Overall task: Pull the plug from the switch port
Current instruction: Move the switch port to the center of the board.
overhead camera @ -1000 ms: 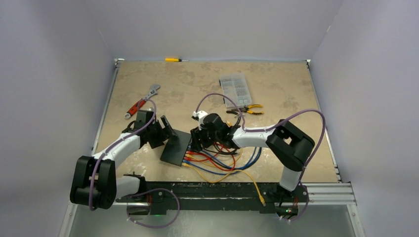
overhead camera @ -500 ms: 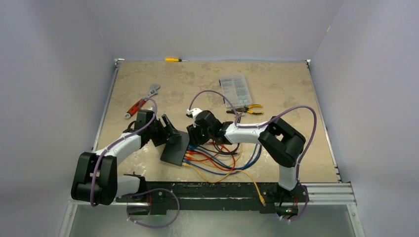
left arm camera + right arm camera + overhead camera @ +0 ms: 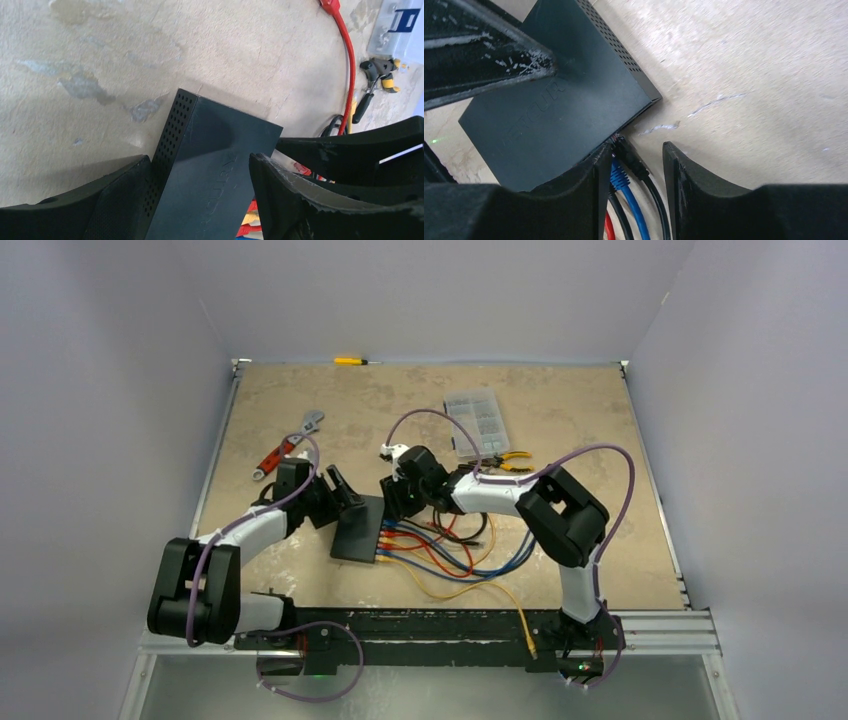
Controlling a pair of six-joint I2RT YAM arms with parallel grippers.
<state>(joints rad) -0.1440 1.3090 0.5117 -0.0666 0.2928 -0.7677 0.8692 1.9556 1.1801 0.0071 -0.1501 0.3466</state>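
The flat black switch [image 3: 360,528] lies on the table with several coloured cables [image 3: 450,560] plugged into its right edge. My left gripper [image 3: 338,496] holds the switch at its far left corner. In the left wrist view its jaws [image 3: 200,160] sit on either side of the box [image 3: 215,165]. My right gripper [image 3: 393,502] is at the port edge and partly closed. In the right wrist view its fingers [image 3: 636,150] straddle a black plug [image 3: 630,154] and a blue plug [image 3: 619,176] seated in the switch [image 3: 554,105].
A clear organiser box [image 3: 476,422] and yellow-handled pliers [image 3: 500,462] lie behind the right arm. A red-handled wrench [image 3: 288,448] lies at the left and a yellow screwdriver [image 3: 350,361] at the far edge. Loose cables spread toward the near edge.
My right gripper has moved away from me to the far end of the port row. The switch has shifted and turned slightly with the left gripper.
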